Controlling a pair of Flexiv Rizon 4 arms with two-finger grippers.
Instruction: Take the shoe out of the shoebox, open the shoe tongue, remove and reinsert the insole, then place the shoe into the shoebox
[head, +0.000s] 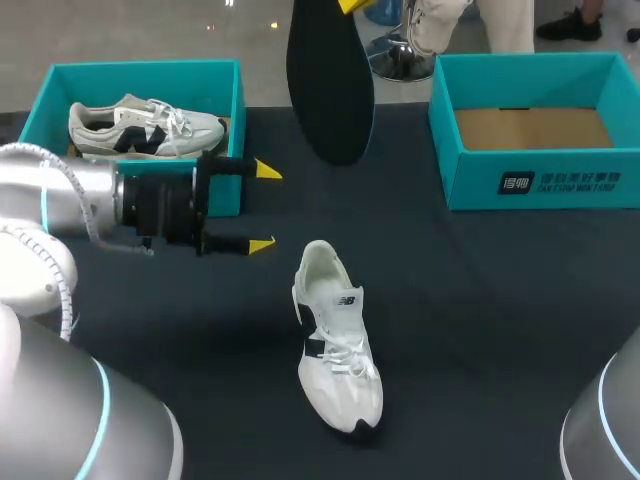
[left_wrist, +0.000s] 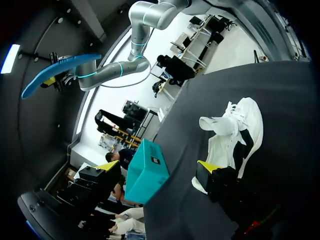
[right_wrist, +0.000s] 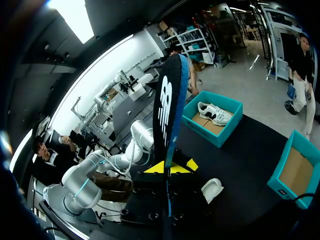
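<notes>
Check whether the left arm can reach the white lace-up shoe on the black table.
Probably yes: the left gripper hangs open and empty near the white lace-up shoe, nothing lying between them; the right gripper holds the black insole high, clear of the path.

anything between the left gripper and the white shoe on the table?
Nothing. In the head view, only a short stretch of bare dark table separates the open left gripper from the white shoe.
</notes>
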